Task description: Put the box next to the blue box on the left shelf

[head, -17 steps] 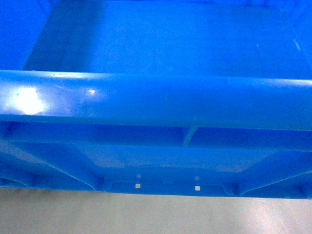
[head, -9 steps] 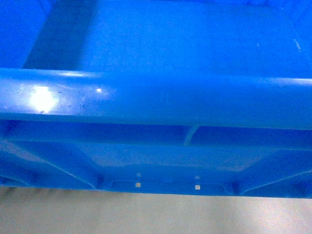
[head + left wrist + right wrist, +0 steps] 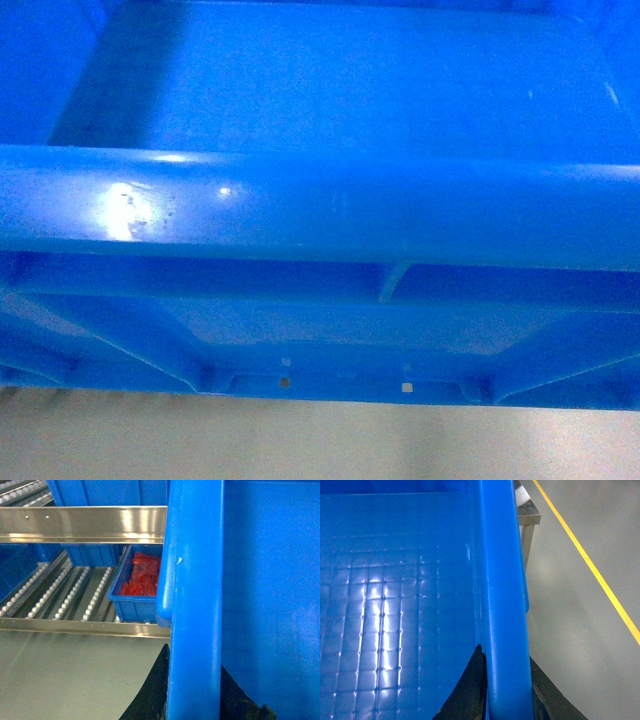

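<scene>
The box (image 3: 320, 205), a large bright-blue crate, fills the head view with its thick near rim and smooth floor. My left gripper (image 3: 194, 656) is shut on the box's left rim (image 3: 195, 605), one black finger on each side. My right gripper (image 3: 504, 652) is shut on the box's right rim (image 3: 502, 605) the same way. Beyond the left rim lies the left shelf (image 3: 70, 592), grey tracks with white rollers. On it stands a smaller blue box (image 3: 135, 609) holding red pieces, just left of the carried box's corner.
A shiny steel rail (image 3: 85, 524) crosses above the roller tracks and another (image 3: 75, 626) edges their front. More blue crates (image 3: 110, 492) stand behind. Grey floor (image 3: 65, 675) lies below. To the right are a metal frame leg (image 3: 526, 525) and a yellow floor line (image 3: 590, 565).
The glare spot on the box's near rim has slid to the right and the rim sits slightly lower in the head view. The shadow on the inner floor has shifted.
</scene>
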Tool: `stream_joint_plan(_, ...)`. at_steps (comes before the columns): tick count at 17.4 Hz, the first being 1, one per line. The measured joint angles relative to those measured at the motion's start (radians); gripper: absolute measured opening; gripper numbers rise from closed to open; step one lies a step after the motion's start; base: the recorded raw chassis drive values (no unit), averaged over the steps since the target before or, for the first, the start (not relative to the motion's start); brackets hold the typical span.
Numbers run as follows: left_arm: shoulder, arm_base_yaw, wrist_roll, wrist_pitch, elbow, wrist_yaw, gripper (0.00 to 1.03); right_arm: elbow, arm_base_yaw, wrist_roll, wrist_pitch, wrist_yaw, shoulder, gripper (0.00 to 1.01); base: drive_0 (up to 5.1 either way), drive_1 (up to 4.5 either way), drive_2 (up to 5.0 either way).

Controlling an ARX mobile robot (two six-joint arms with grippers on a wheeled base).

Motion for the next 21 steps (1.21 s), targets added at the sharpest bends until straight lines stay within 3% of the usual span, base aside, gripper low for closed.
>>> stream_joint_plan(21,-0.002,0.0,0.0,0.0,0.0,-0.001,0.11,0.0,0.0,0.0,0.001,0.0,0.002,0.11,-4.9,3.1,1.7)
